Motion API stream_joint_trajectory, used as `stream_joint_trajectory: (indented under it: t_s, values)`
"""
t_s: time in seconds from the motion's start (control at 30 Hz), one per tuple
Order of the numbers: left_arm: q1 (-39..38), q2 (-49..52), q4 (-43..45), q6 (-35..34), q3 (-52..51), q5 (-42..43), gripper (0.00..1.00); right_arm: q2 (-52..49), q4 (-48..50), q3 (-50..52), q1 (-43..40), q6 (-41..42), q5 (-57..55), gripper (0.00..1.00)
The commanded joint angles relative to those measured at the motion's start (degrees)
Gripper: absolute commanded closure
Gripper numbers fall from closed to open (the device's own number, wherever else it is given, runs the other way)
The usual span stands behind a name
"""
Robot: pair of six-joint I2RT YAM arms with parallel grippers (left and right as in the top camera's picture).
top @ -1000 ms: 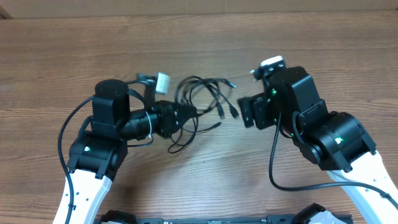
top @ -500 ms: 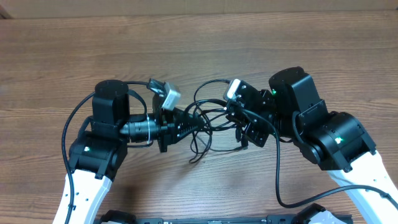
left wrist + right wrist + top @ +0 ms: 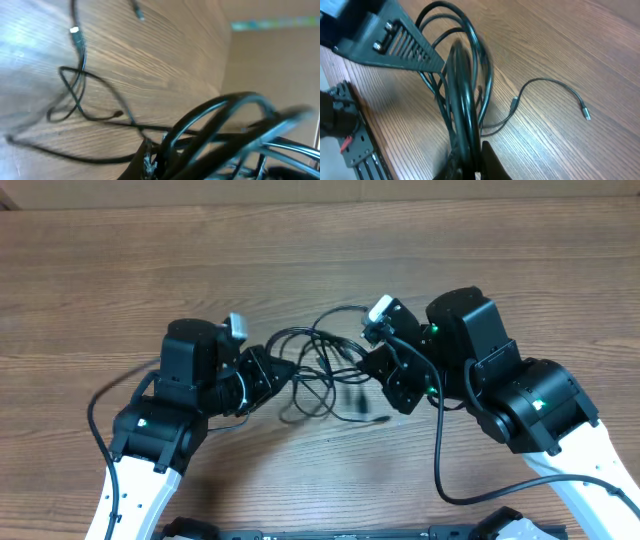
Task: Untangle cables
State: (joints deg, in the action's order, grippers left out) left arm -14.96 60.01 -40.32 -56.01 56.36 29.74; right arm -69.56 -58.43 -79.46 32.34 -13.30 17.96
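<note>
Cables (image 3: pixel 318 368) sit mid-table (image 3: pixel 320 250), part lifted btwn both arms. L claw (image 3: pixel 283 370) clenched on looped strands. R claw (image 3: pixel 368 362) clenched on same bundle, loops running down into its fingers (image 3: pixel 490 162). Progress, my read: early. Loops crossed and bunched, no cord separate yet. One thin strand w/ plug end (image 3: pixel 585 113) lies free on wood. Left: pull apart, lay each out.

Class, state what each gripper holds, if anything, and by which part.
Both hold the cables: left gripper the bundle's left loops, right gripper its right loops.
</note>
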Motion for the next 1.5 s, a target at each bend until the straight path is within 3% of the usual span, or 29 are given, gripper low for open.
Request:
stream_joint_trajectory:
  t_s: [0.0,0.23,0.4,0.47,0.5,0.53,0.6,0.73,0.77,0.83,0.9,1.1,1.17,1.2,1.27,1.3,1.37,1.4,1.47]
  values:
    - [1.5,-0.1,-2.2,-9.2,0.0,-11.0,0.96,1.4,1.5,-1.2,-0.9,5.4,-3.7,0.96]
    - [1.5,-0.1,-2.1,-13.7,0.0,-11.3,0.96,1.4,-2.6,-1.2,-0.9,25.5,-21.7,0.96]
    - [1.4,-0.1,-2.1,-33.3,0.0,-14.3,0.96,1.4,-4.3,-1.2,-0.9,34.6,-23.2,0.96]
    - [1.4,-0.1,0.2,-32.0,0.0,-14.5,0.96,1.4,-3.8,-1.2,-0.9,34.5,-23.3,0.96]
    - [1.4,-0.1,2.1,-27.7,0.0,-14.4,0.96,1.4,-3.7,-1.2,-0.9,34.0,-23.3,0.96]
    - [1.4,-0.1,3.7,-24.0,0.0,-14.0,0.96,1.4,-3.6,-1.2,-0.9,32.8,-23.2,0.90]
    - [1.4,-0.1,8.8,-5.7,0.0,-9.9,0.96,1.4,-3.7,-1.2,-0.9,24.7,-21.6,0.62]
    - [1.4,-0.1,8.0,23.3,0.0,0.0,0.96,1.4,-3.9,-1.2,-0.9,11.5,-14.9,0.24]
    - [1.4,-0.1,7.1,35.6,0.0,10.2,0.96,1.4,-3.8,-1.2,-0.9,6.8,-10.8,0.15]
    - [1.4,-0.1,6.9,49.5,0.0,26.4,0.96,1.3,-3.8,-1.2,-0.9,1.3,-5.0,0.05]
    - [1.4,-0.1,8.3,55.5,0.0,36.2,0.96,1.3,-3.8,-1.2,-0.9,-2.2,0.0,0.00]
    - [1.4,-0.1,16.6,56.1,0.0,48.0,0.96,0.5,-3.8,-1.2,-0.9,-3.3,1.0,0.02]
    - [1.4,-0.1,19.5,56.0,0.0,49.7,0.96,-0.3,-3.9,-1.2,-0.9,-4.0,1.1,0.29]
    - [1.4,-0.1,19.6,56.0,0.0,49.4,0.96,-0.4,-3.9,-1.2,-0.9,-4.1,1.1,0.35]
    - [1.6,-0.1,19.6,55.5,0.1,45.7,0.96,-0.7,-3.9,-1.2,-0.9,-4.1,1.1,0.73]
    - [1.6,-0.1,19.6,52.6,0.0,41.7,0.96,-0.7,-3.9,-1.2,-0.9,-3.4,1.0,0.74]
    - [1.6,-0.1,19.6,40.4,0.1,28.6,0.96,-0.7,-4.2,-1.2,-0.9,-0.7,-0.4,0.75]
    - [1.6,-0.1,19.6,39.2,0.0,27.4,0.96,-0.7,-4.3,-1.2,-0.9,0.5,-1.6,0.75]
    - [1.6,-0.1,19.6,30.5,0.0,18.0,0.96,-0.7,-6.0,-1.2,-0.9,8.5,-10.4,0.75]
